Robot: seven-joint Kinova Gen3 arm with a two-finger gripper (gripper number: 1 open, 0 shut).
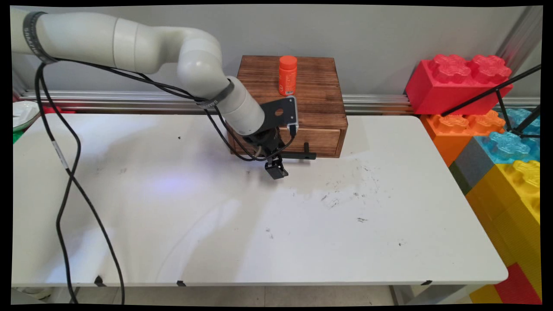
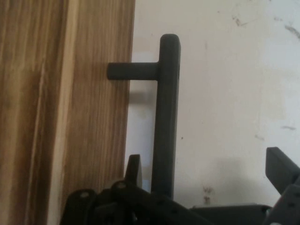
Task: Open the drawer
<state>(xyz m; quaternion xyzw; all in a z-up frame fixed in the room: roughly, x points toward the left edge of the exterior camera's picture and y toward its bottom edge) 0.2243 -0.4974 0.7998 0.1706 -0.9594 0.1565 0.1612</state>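
The black gripper [image 2: 206, 180] hangs open astride the drawer's dark bar handle [image 2: 166, 117], gripping nothing; the wooden drawer box [image 1: 298, 97] carries an orange bottle [image 1: 287, 75]. Apparently a grasp is lining up; closing squarely on the bar seems needed.

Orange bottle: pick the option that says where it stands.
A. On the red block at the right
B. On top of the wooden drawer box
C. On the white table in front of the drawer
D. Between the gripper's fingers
B: the orange bottle stands upright on the top face of the wooden drawer box, near its back edge, while the gripper is lower down by the black drawer handle.
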